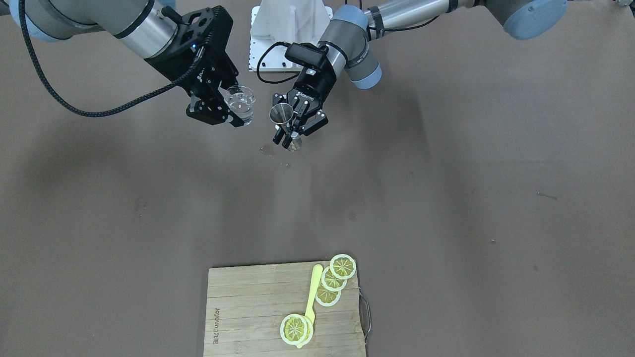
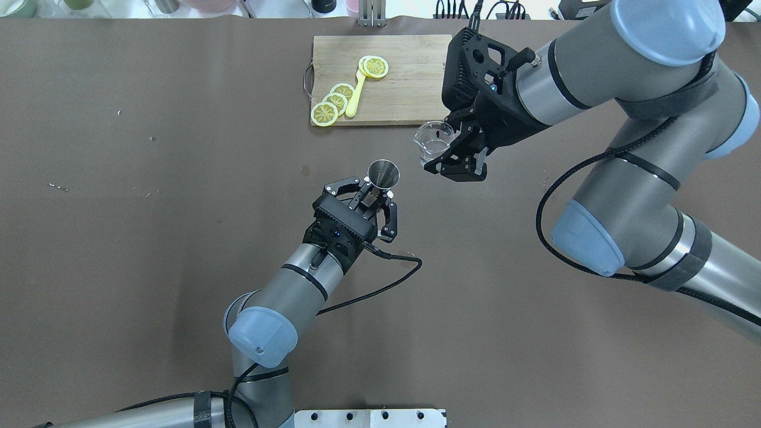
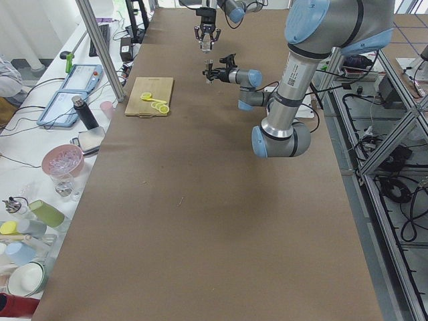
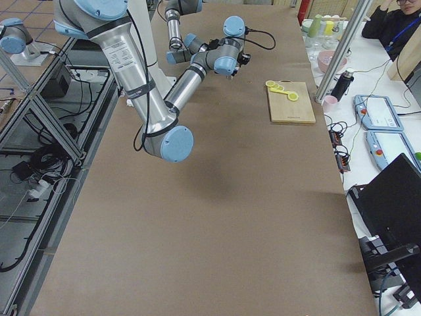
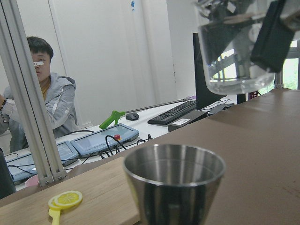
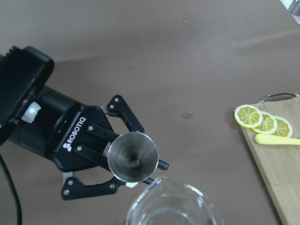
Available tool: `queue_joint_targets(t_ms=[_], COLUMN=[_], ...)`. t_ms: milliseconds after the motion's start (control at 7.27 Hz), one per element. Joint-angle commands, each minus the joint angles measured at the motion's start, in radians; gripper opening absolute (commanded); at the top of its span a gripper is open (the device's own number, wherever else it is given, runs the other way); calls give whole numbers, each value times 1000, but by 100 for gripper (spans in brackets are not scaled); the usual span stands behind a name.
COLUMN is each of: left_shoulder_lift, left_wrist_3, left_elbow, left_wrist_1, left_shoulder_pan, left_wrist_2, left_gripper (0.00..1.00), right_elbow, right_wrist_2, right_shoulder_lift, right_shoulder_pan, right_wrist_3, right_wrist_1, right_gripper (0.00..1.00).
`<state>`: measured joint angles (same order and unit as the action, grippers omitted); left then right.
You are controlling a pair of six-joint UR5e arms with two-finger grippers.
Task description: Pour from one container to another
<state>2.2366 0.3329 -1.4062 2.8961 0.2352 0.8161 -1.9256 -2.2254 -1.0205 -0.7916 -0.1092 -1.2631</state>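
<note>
My left gripper is shut on the waist of the steel jigger and holds it upright above the table, mouth open upward. In the front view the jigger sits in the same gripper. My right gripper is shut on the clear glass tumbler, held a little higher and just beside the jigger. The tumbler looks near upright, with some clear liquid in it. The left wrist view shows the jigger's rim close up and the tumbler above it to the right. The right wrist view looks down into the jigger.
A wooden cutting board with lemon slices and a yellow utensil lies at the far side. A small wet spot marks the brown mat beneath the jigger. Cups, bottles and tablets line the table's edge.
</note>
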Motion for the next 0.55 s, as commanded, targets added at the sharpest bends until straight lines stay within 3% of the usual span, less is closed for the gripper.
queue_joint_targets(t_ms=[0,412], left_shoulder_lift=[0,-6], left_wrist_3=[0,0], left_elbow=[3,3], left_wrist_1=[-2,-2], left_shoulder_pan=[0,0], left_wrist_2=[0,-3], left_gripper=[0,0], right_elbow=[-21,-24], right_wrist_2=[15,33], right_shoulder_lift=[19,26], right_shoulder_pan=[9,35], right_wrist_3=[-33,-43], right_wrist_1=[-88,-123], right_gripper=[0,0])
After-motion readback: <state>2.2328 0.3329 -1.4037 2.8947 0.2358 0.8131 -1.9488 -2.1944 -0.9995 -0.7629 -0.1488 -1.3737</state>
